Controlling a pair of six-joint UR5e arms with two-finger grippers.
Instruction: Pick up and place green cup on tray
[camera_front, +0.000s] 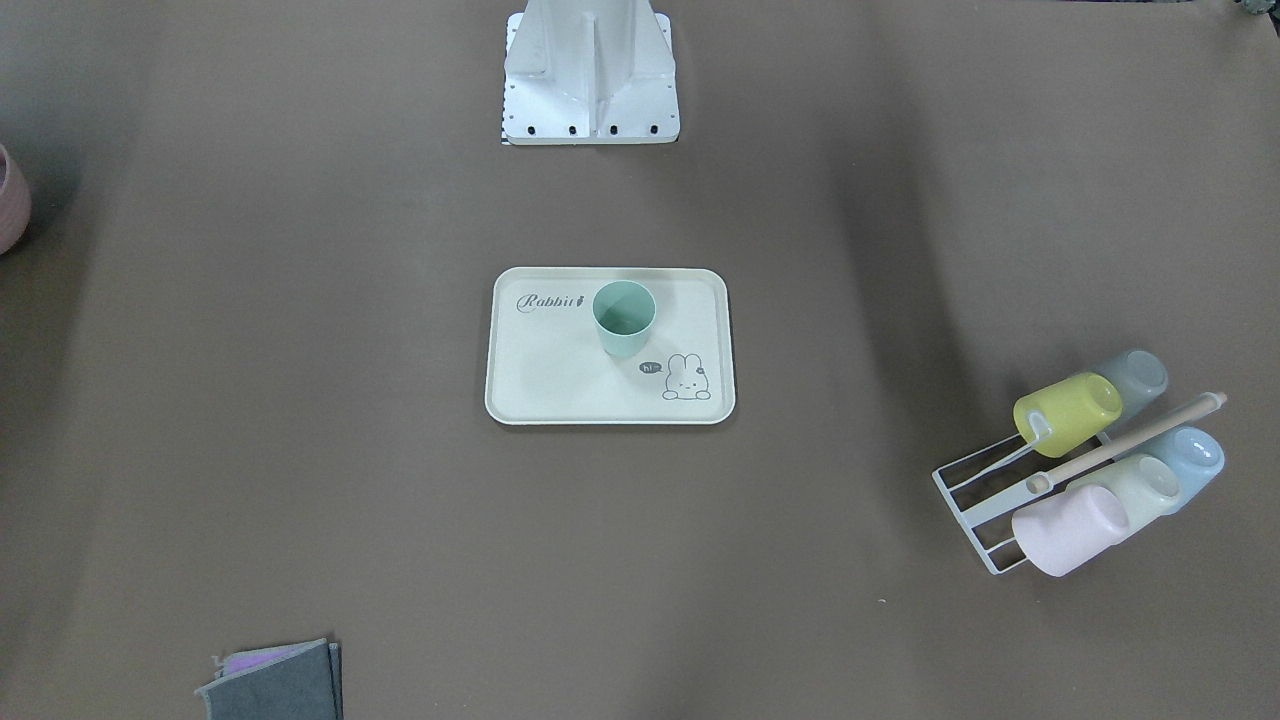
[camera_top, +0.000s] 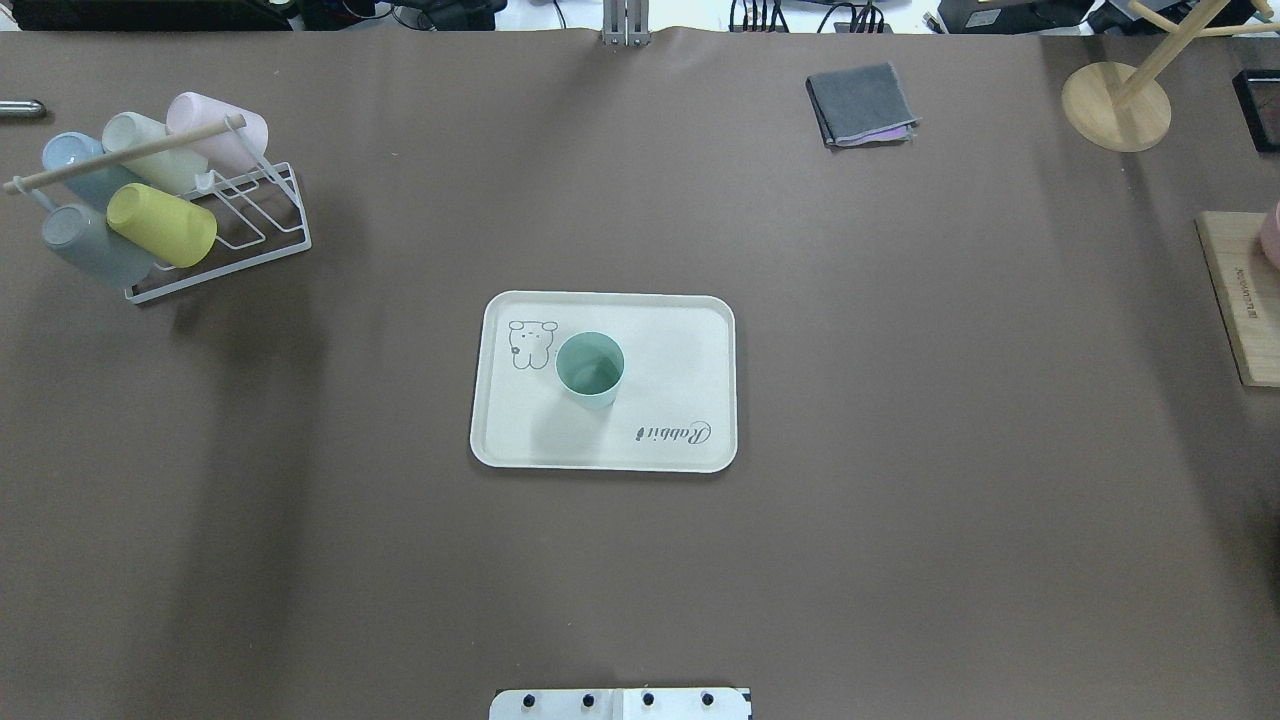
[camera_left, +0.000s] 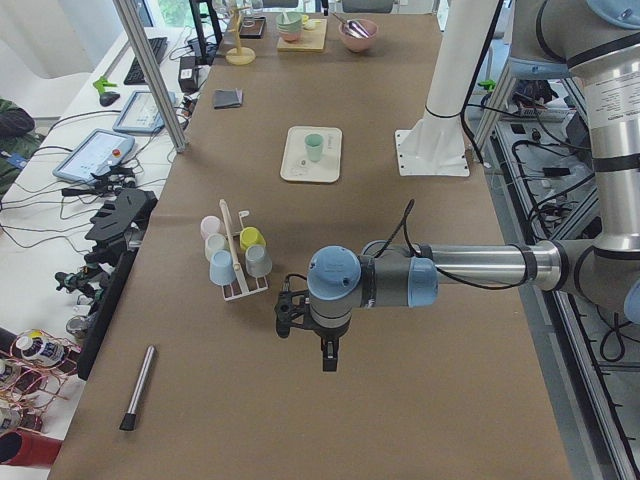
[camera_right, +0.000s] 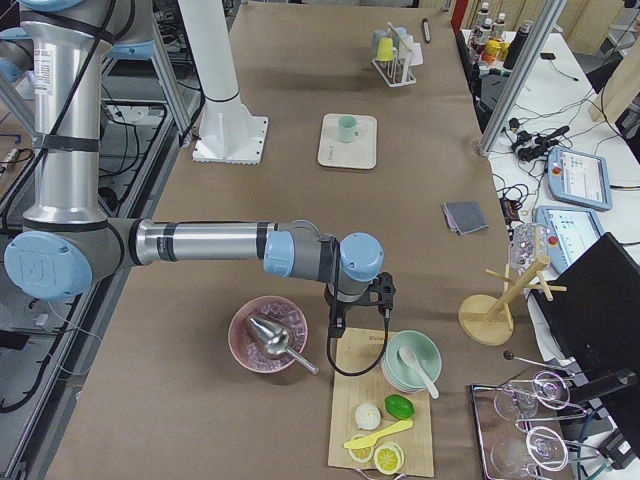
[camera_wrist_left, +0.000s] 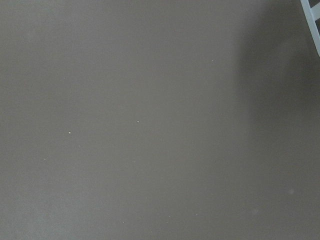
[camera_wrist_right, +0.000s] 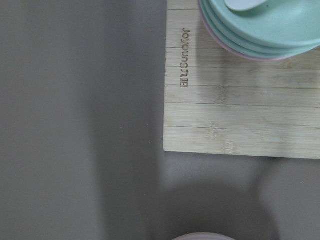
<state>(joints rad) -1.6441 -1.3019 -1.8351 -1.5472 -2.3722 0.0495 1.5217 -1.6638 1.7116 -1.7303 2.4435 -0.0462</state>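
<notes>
The green cup (camera_front: 624, 318) stands upright on the cream tray (camera_front: 560, 390), next to its bunny drawing; it also shows in the overhead view (camera_top: 590, 369) on the tray (camera_top: 680, 340). No gripper is near it. My left gripper (camera_left: 328, 355) hangs over bare table near the cup rack, far from the tray (camera_left: 296, 168). My right gripper (camera_right: 335, 325) hangs at the other end, between a pink bowl and a wooden board. Both show only in side views, so I cannot tell whether they are open or shut.
A white wire rack (camera_top: 160, 200) holds several pastel cups at the table's left. A folded grey cloth (camera_top: 862, 103) and a wooden stand (camera_top: 1115, 105) sit at the far side. A wooden board (camera_wrist_right: 240, 110) carries stacked bowls (camera_wrist_right: 260, 25); a pink bowl (camera_right: 268, 333) lies beside it.
</notes>
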